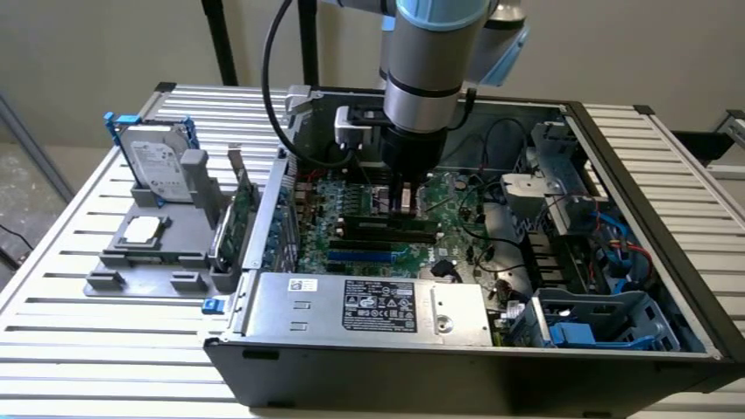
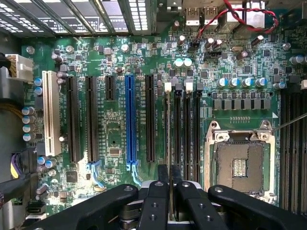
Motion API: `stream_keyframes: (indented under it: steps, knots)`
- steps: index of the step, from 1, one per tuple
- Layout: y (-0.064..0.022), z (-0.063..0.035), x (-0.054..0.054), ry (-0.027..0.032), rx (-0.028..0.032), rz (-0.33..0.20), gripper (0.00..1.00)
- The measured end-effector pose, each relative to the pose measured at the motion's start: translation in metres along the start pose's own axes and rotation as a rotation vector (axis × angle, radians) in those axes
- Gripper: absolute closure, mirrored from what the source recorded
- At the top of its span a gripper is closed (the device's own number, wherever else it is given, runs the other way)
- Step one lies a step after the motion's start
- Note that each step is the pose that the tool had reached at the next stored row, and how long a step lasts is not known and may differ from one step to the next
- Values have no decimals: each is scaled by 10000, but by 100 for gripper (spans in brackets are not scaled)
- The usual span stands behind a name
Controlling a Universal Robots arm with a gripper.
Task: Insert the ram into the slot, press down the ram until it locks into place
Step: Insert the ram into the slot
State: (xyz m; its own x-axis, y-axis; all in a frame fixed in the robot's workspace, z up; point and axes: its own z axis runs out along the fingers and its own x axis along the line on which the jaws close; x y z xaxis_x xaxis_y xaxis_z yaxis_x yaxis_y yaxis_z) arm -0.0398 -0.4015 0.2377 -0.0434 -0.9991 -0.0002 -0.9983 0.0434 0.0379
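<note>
1 ram | gripper clenched on it | edge-on along slot on mobo

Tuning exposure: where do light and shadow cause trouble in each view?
Exterior view: the arm shades the circuit board inside the case. Wrist view: the board is evenly lit, bright slats beyond it wash out, the black tool shut on the memory stick reads dark.

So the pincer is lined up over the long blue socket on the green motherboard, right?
Not quite. The wrist view shows the pincer lined up over the long narrow black memory sockets on the green motherboard. The long blue socket lies apart from it, off to one side.
</note>
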Motion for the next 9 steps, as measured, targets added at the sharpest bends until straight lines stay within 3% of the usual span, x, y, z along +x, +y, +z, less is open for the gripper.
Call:
stream_keyframes:
  steps: [9]
  knots:
    - [-3, 9, -10, 33, 1, -3, 87]
